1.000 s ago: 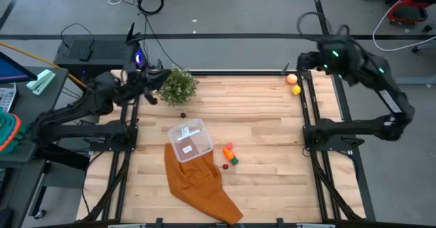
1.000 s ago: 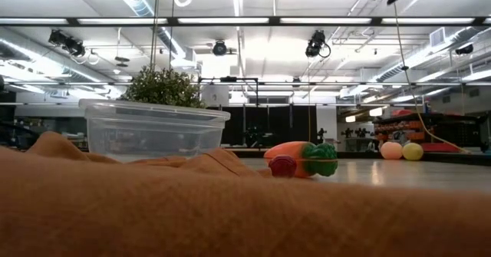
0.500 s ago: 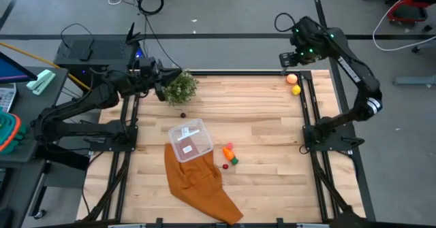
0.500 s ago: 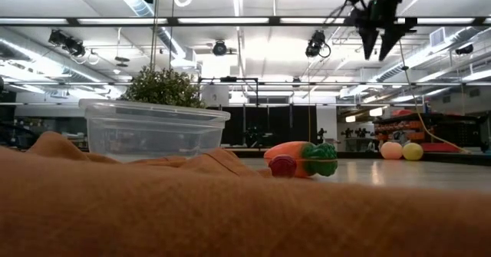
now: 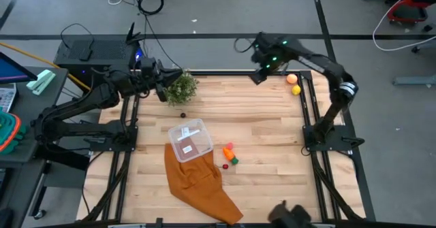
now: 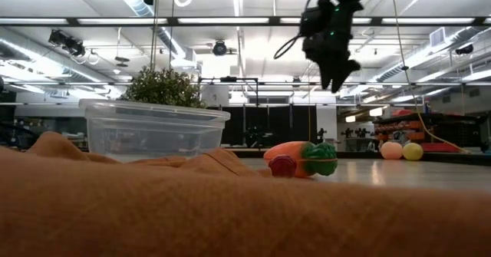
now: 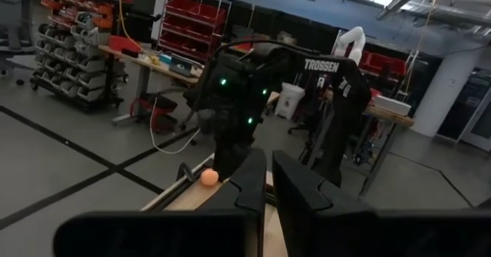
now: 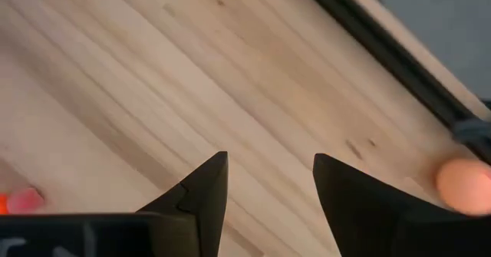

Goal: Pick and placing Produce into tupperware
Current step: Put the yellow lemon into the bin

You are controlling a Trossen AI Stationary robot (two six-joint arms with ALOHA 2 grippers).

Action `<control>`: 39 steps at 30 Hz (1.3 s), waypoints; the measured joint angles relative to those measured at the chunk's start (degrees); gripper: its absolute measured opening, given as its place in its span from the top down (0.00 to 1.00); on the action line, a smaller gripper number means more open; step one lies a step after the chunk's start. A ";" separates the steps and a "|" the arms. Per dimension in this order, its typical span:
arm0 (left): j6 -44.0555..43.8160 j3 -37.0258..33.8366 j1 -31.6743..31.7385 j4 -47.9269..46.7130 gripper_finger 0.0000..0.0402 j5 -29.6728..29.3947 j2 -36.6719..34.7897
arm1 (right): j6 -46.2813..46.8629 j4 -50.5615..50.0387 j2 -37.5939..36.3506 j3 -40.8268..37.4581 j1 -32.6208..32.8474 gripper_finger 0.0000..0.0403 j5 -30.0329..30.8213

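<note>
Right gripper (image 5: 257,77) hangs above the table's far edge, fingers (image 8: 201,189) apart w/ a clear gap and nothing between them, only bare wood below; the orange ball (image 5: 291,79) sits near it toward the far right corner, w/ the yellow lemon (image 5: 296,90) just beside the ball. Left gripper (image 5: 165,85) is up at the far left, right by the potted plant (image 5: 180,86); its fingers (image 7: 307,203) stand nearly together w/ a thin slit, holding nothing. Tupperware (image 5: 188,139) sits approx mid-table, left of center, clear w/ a white label, partly resting on the rust-orange cloth (image 5: 201,182) that spreads toward the near edge. Carrot (image 5: 230,156) w/ green tip lies just right of the tupperware on the wood, a pink piece (image 5: 229,146) just beyond it and a red piece (image 5: 225,166) near the cloth's edge. Small dark-red piece (image 5: 182,116) lies between plant and tupperware. Low view: carrot (image 6: 301,159) beside the tupperware (image 6: 153,128), ball & lemon far off at right.
</note>
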 joint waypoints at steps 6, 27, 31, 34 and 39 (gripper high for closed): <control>-0.20 -0.02 0.09 -1.73 0.92 -0.02 0.00 | 5.33 -0.32 7.06 5.30 0.02 0.59 -2.68; -0.61 -0.04 0.11 -1.74 0.92 -0.02 0.00 | 12.89 -12.77 14.66 17.40 -25.83 0.46 2.46; -0.59 -0.04 0.11 -1.74 0.93 -0.02 0.00 | 14.19 -9.60 13.15 10.39 -26.26 0.39 2.63; -0.59 -0.04 0.11 -1.75 0.93 -0.02 0.00 | 15.73 -5.93 12.07 3.84 -25.58 0.34 2.89; -0.56 -0.04 0.11 -1.92 0.91 -0.02 0.00 | 20.00 -1.03 12.00 0.35 -23.49 0.28 12.31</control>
